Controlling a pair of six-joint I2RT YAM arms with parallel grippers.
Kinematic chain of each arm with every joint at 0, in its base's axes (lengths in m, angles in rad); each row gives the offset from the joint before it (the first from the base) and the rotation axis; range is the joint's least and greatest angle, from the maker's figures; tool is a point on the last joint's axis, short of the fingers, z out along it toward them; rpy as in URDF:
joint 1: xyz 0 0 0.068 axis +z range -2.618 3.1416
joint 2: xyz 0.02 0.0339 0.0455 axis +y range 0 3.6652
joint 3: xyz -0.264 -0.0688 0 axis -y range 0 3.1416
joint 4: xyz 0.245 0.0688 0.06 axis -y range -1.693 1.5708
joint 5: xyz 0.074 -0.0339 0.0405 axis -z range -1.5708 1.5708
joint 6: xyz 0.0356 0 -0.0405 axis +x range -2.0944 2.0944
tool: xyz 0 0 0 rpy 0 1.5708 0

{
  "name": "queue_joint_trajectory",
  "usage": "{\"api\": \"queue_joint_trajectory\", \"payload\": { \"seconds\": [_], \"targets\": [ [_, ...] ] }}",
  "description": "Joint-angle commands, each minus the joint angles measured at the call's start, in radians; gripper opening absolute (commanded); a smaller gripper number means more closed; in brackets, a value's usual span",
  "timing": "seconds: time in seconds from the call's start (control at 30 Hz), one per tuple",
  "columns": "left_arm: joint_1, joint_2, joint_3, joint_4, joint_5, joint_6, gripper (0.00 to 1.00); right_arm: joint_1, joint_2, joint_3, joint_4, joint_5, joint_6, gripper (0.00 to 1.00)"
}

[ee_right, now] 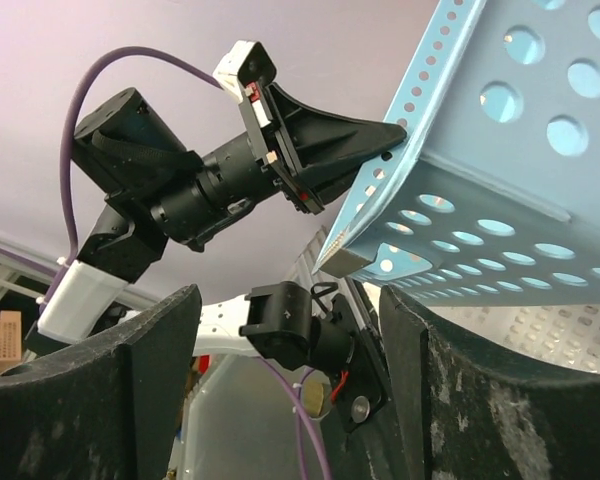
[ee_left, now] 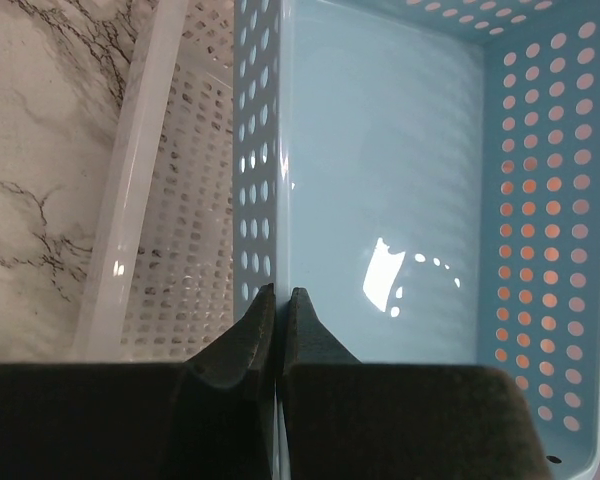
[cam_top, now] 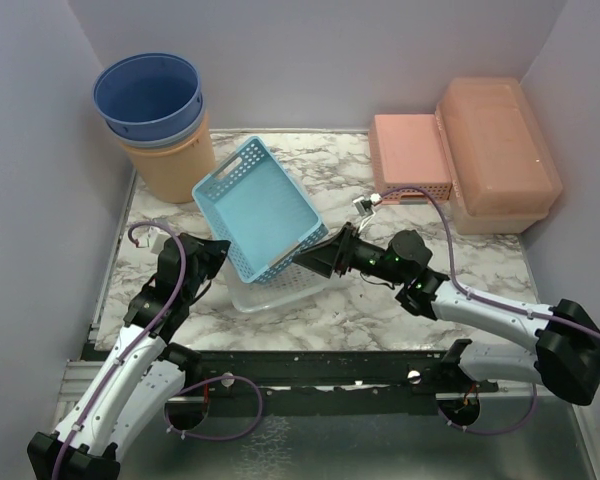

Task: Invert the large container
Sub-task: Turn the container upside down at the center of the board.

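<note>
White-and-grey marbled tabletop (cam_top: 380,300) is boxed in by plain pale lavender-grey panels: back wall (cam_top: 310,60), left wall (cam_top: 30,150), right wall (cam_top: 585,120). A black rail (cam_top: 320,368) is mounted along the near edge, with a brushed metal sheet (cam_top: 380,440) below it. Light is even and diffuse; only soft shadows are cast on the marble.

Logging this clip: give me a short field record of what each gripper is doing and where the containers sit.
left gripper: shut on the blue basket side wall
right gripper: open, at a corner of the blue basket, not closed on it
blue basket: tilted, over a white perforated basket
large peach container: back right, beside the pink basket, no gripper on it
buckets: blue bucket stacked in orange bucket, back left
</note>
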Motion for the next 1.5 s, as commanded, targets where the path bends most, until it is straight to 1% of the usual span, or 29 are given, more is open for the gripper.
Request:
{"api": "queue_joint_trajectory", "payload": {
  "seconds": [0.0,0.2,0.4,0.43,0.53,0.77,0.87,0.97,1.03,1.07,1.27,1.33,1.4,1.47],
  "targets": [
    [0.005,-0.012,-0.003,0.044,0.008,-0.050,0.00,0.007,0.032,-0.001,0.077,-0.024,0.018,0.74],
    [0.005,-0.021,-0.014,0.044,0.021,-0.078,0.00,0.015,0.088,0.029,0.121,-0.031,0.038,0.71],
    [0.005,-0.016,-0.025,0.045,0.040,-0.097,0.00,0.020,0.139,0.045,0.193,-0.009,0.065,0.55],
    [0.005,-0.017,-0.027,0.045,0.040,-0.098,0.00,0.020,0.145,0.050,0.198,-0.010,0.070,0.55],
    [0.005,-0.022,-0.030,0.045,0.039,-0.096,0.00,0.023,0.158,0.064,0.203,0.002,0.086,0.54],
    [0.005,-0.016,-0.042,0.058,0.055,-0.115,0.00,0.027,0.164,0.060,0.203,0.101,0.124,0.56],
    [0.005,-0.015,-0.045,0.068,0.056,-0.119,0.00,0.030,0.178,0.062,0.223,0.116,0.147,0.56],
    [0.005,-0.007,-0.045,0.079,0.071,-0.120,0.00,0.033,0.196,0.075,0.228,0.106,0.154,0.53],
    [0.005,0.001,-0.044,0.083,0.079,-0.120,0.00,0.037,0.205,0.079,0.232,0.106,0.153,0.48],
    [0.004,0.005,-0.044,0.084,0.084,-0.120,0.00,0.039,0.209,0.080,0.234,0.106,0.154,0.47],
    [0.005,0.002,-0.047,0.087,0.082,-0.122,0.00,0.042,0.211,0.077,0.237,0.119,0.156,0.44],
    [0.005,-0.001,-0.046,0.087,0.086,-0.129,0.00,0.043,0.208,0.077,0.244,0.134,0.152,0.45],
    [0.005,-0.003,-0.041,0.093,0.089,-0.157,0.00,0.050,0.210,0.075,0.243,0.193,0.164,0.48],
    [0.005,-0.001,-0.025,0.094,0.067,-0.152,0.00,0.053,0.217,0.073,0.260,0.280,0.195,0.47]
  ]
}}
